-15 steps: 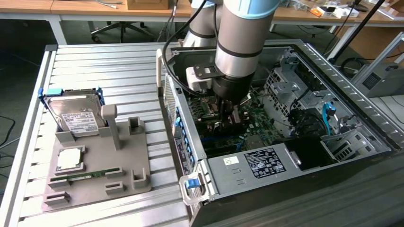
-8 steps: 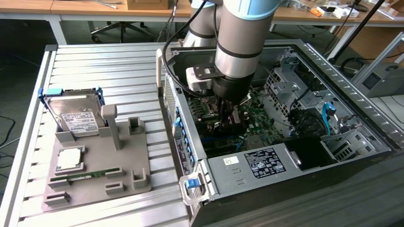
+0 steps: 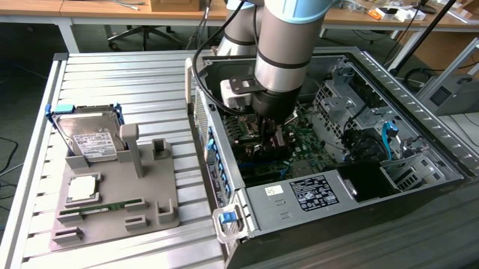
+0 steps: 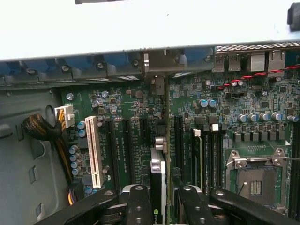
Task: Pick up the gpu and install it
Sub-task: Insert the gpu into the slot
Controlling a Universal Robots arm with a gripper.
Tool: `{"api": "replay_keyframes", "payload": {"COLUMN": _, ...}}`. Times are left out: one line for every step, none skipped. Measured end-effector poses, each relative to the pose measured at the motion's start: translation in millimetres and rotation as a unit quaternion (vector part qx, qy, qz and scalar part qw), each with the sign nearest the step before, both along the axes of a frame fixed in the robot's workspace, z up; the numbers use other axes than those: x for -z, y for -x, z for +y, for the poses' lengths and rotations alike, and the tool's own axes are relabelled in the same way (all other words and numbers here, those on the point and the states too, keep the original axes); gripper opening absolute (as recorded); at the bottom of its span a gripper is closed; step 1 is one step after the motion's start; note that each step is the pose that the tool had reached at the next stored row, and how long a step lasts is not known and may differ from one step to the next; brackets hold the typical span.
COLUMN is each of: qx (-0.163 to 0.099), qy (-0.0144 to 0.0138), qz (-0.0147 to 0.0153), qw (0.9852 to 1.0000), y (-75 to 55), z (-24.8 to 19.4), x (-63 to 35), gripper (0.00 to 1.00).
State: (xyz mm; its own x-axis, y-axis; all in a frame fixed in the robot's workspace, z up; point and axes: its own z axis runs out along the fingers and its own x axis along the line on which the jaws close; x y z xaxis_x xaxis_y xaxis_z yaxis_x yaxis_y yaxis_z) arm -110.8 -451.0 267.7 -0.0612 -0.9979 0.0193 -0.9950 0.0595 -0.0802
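The gpu (image 4: 159, 176) is a thin dark card seen edge-on, standing upright over the black expansion slots of the green motherboard (image 4: 136, 126). Its metal bracket end (image 4: 157, 84) reaches toward the case's rear wall. My gripper (image 4: 165, 197) is shut on it, with a black finger (image 4: 139, 204) on one side and another on the other side. In the exterior view the gripper (image 3: 271, 131) is down inside the open computer case (image 3: 419, 101), with the dark gpu (image 3: 279, 143) just below it, close to the board.
A white slot (image 4: 93, 150), an open processor socket (image 4: 255, 180) and a cable bundle (image 4: 42, 129) flank the card. Outside the case, on the exterior view's left, a grey fixture (image 3: 150, 190) holds a hard drive (image 3: 90, 137), a processor (image 3: 82, 189) and a memory stick (image 3: 101, 208).
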Motion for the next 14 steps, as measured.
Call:
{"api": "replay_keyframes", "payload": {"qx": 0.0, "qy": 0.0009, "qz": 0.0, "qw": 1.0, "y": 0.0, "z": 0.2, "x": 0.0, "gripper": 0.27}}
{"api": "replay_keyframes", "payload": {"qx": 0.0, "qy": 0.0036, "qz": 0.0001, "qw": 1.0, "y": 0.1, "z": 0.6, "x": -0.1, "gripper": 0.27}}
{"api": "replay_keyframes", "payload": {"qx": 0.0, "qy": 0.0045, "qz": 0.0, "qw": 1.0, "y": 0.0, "z": 1.1, "x": 0.0, "gripper": 0.27}}
{"api": "replay_keyframes", "payload": {"qx": 0.0, "qy": 0.005, "qz": 0.0, "qw": 1.0, "y": 0.0, "z": 1.3, "x": 0.0, "gripper": 0.27}}
{"api": "replay_keyframes", "payload": {"qx": 0.0, "qy": 0.0062, "qz": 0.0, "qw": 1.0, "y": 0.0, "z": 1.5, "x": -0.5, "gripper": 0.27}}
{"api": "replay_keyframes", "payload": {"qx": 0.0, "qy": 0.007, "qz": 0.0, "qw": 1.0, "y": 0.0, "z": 1.4, "x": -1.3, "gripper": 0.27}}
{"api": "replay_keyframes", "payload": {"qx": 0.0, "qy": 0.0072, "qz": 0.0, "qw": 1.0, "y": 0.0, "z": 1.6, "x": -1.5, "gripper": 0.27}}
{"api": "replay_keyframes", "payload": {"qx": 0.0, "qy": 0.0072, "qz": 0.0, "qw": 1.0, "y": 0.0, "z": 1.7, "x": -1.6, "gripper": 0.27}}
{"api": "replay_keyframes", "payload": {"qx": 0.0, "qy": 0.0072, "qz": -0.0001, "qw": 1.0, "y": 0.0, "z": 1.7, "x": -1.6, "gripper": 0.27}}
{"api": "replay_keyframes", "payload": {"qx": -0.001, "qy": 0.0073, "qz": 0.0, "qw": 1.0, "y": 0.0, "z": 1.7, "x": -1.7, "gripper": 0.27}}
{"api": "replay_keyframes", "payload": {"qx": -0.001, "qy": 0.0075, "qz": 0.0, "qw": 1.0, "y": 0.0, "z": 2.0, "x": -1.8, "gripper": 0.27}}
{"api": "replay_keyframes", "payload": {"qx": -0.002, "qy": 0.0079, "qz": 0.0, "qw": 1.0, "y": 0.1, "z": 2.5, "x": -1.8, "gripper": 0.27}}
{"api": "replay_keyframes", "payload": {"qx": -0.004, "qy": 0.009, "qz": 0.0, "qw": 1.0, "y": 0.1, "z": 3.3, "x": -1.8, "gripper": 0.27}}
{"api": "replay_keyframes", "payload": {"qx": -0.005, "qy": 0.01, "qz": 0.0, "qw": 0.9999, "y": 0.0, "z": 4.1, "x": -1.7, "gripper": 0.27}}
